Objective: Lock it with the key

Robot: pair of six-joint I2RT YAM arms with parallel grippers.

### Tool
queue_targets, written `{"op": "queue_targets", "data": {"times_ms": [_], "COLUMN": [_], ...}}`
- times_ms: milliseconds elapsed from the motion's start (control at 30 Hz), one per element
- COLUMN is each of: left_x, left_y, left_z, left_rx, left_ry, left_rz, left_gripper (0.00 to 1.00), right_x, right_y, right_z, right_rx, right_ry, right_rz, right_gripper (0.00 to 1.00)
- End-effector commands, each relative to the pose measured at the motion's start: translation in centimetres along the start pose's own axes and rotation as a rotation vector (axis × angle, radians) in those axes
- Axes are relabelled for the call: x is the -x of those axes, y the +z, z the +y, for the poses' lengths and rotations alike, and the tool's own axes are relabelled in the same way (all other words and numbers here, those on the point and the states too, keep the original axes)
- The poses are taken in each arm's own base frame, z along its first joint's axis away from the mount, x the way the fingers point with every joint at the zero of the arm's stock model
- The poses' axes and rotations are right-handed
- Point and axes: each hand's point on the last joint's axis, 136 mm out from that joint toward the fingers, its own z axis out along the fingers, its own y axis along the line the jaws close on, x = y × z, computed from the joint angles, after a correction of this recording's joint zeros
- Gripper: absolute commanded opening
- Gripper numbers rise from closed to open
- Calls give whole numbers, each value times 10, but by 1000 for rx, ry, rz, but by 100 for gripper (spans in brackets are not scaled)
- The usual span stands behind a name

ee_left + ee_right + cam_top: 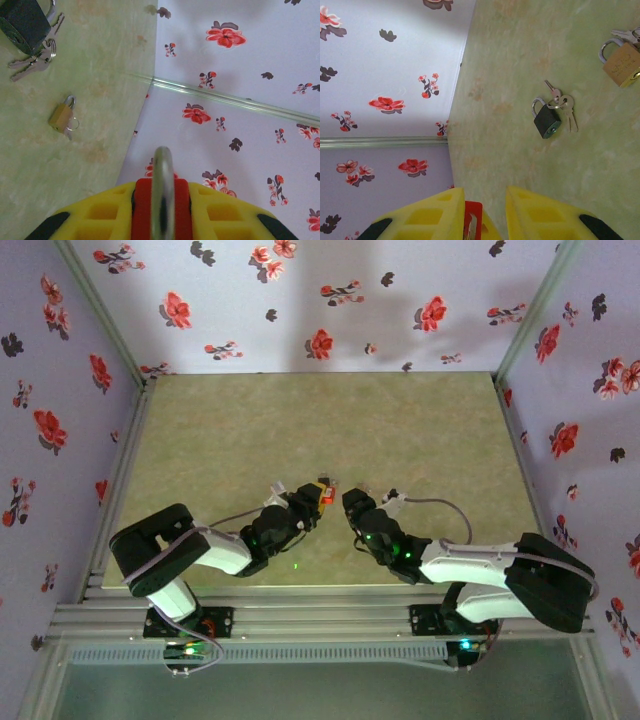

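The left gripper [162,196] is clenched on a red padlock [142,212] at the bottom centre of the left wrist view. The red body is pinched between the two yellow fingers [100,215], and its silver shackle [162,170] stands up out of them.

The right gripper [485,200] is held part-way open at the bottom of the right wrist view, and bare table is visible through the gap between its yellow fingers. The red padlock is seen low in that gap, close against the finger on the left of the frame. A pale metal sliver on it may be the key [471,227], though it is too small and too cropped to be certain. It lies between the right gripper's fingers, at the bottom edge of the frame.

In the overhead view the two grippers are shown tip to tip just below the middle of the frame, with the red padlock between them above the green table [300,420].

Further out, in the left wrist view, a large black padlock [22,22] with a bunch of keys [35,62] is set at the upper left. A small brass padlock [61,115] is laid left of centre. In the right wrist view a small dark padlock [547,122] with ringed keys [562,107] is laid right of centre. A larger brass padlock [622,62] is cut by the upper right edge. Flowered wallpaper [240,100] is seen beyond the table.
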Motion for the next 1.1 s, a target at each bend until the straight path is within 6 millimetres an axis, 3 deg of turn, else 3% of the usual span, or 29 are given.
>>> {"op": "queue_targets", "data": {"times_ms": [0, 433, 767, 1067], "left_x": [-5, -12, -13, -16], "left_y": [6, 11, 10, 11], "left_z": [-11, -16, -12, -12], "left_rx": [-35, -33, -25, -27], "left_ry": [-3, -2, -5, -15], "left_rz": [-5, 2, 3, 9], "left_gripper": [0, 0, 0, 0], "right_x": [9, -15, -11, -24], "right_y": [-2, 13, 14, 23], "right_z": [14, 26, 27, 32], "right_rx": [32, 77, 88, 134], "right_ry": [-5, -28, -39, -38], "right_rz": [-40, 38, 15, 53], "right_gripper": [27, 26, 21, 18]}}
